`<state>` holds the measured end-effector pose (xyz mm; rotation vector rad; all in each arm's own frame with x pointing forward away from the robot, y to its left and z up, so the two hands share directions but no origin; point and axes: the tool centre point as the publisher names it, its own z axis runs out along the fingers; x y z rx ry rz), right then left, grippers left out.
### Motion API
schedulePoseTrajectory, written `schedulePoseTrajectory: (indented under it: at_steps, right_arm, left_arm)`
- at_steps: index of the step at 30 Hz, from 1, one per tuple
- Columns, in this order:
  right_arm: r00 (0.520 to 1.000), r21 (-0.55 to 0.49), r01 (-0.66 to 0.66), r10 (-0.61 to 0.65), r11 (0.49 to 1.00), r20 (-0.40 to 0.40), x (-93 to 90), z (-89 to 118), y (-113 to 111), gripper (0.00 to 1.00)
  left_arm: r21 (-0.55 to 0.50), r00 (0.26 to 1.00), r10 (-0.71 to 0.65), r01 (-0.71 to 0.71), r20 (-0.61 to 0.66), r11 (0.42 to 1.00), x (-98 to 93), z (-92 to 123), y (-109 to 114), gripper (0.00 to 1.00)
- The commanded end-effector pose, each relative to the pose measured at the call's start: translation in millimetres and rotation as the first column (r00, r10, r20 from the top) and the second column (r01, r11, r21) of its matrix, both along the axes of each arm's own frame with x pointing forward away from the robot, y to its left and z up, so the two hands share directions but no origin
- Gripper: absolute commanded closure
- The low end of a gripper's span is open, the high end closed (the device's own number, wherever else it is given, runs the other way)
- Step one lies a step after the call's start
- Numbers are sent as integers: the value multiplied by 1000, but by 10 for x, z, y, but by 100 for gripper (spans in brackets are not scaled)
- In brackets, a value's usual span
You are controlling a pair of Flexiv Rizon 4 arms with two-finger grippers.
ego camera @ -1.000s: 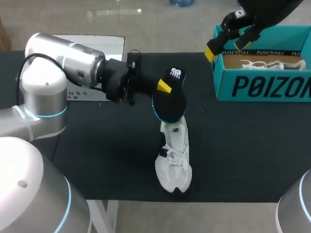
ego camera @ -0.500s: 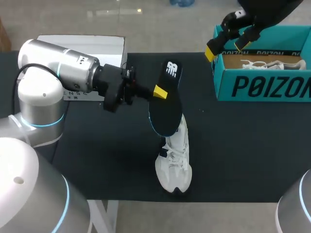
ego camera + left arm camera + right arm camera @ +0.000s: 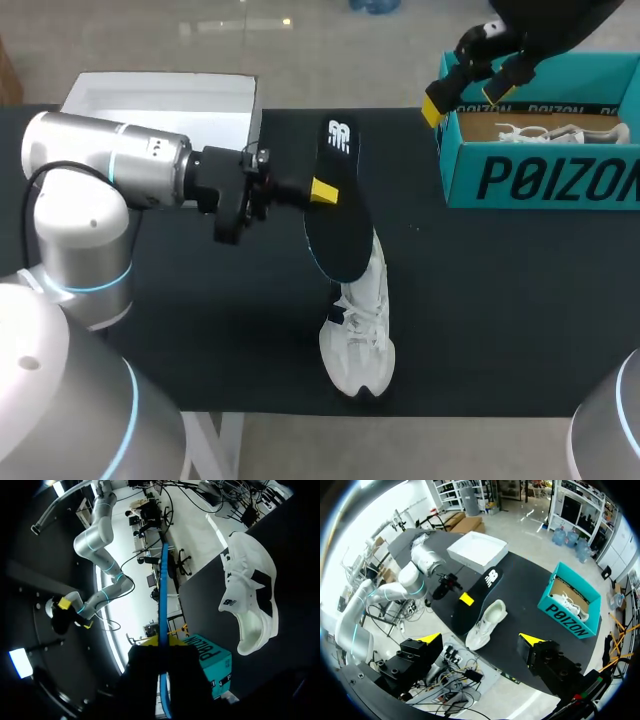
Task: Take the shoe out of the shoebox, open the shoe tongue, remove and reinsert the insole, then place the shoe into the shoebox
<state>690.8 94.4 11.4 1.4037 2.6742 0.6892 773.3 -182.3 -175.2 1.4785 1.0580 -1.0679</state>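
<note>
table shoe (image 3: 360, 335) 1 | boxed shoe (image 3: 560, 131) 1 | insole (image 3: 337, 220) 1 | shoebox (image 3: 540, 182) 1

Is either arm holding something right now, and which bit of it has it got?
The left tool pinches the flat black insole with a blue rim by one long side edge, nearer its logo end. The right tool is open and holds nothing.

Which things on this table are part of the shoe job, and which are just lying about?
Job: white lace-up sneaker; black foam insole, clamped in the left pincer; teal cardboard shoebox.
Lying about: white open cardboard box; second white sneaker inside the shoebox.
</note>
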Motion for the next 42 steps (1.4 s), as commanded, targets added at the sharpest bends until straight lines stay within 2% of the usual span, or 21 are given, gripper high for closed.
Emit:
schedulePoseTrajectory:
  at_steps: [1,11,36,40,42]
  right_arm:
    - [1000,-3,0,0,1000,-4,21,2,17,0]
    - [1000,-3,0,0,1000,-4,21,2,17,0]
    - [1000,-3,0,0,1000,-4,21,2,17,0]
    - [1000,159,1,-3,987,17,2,-125,-91,0]
    - [999,271,1,-12,963,38,-24,-206,-150,0]
  left_arm:
    - [19,1000,-22,22,-2,1000,61,-81,-34,100]
    - [47,998,-57,56,11,997,199,-33,-86,100]
    - [66,998,-64,65,-9,996,207,-29,-88,100]
    - [66,998,-64,65,-9,996,207,-29,-88,100]
    - [66,998,-64,65,-9,996,207,-29,-88,100]
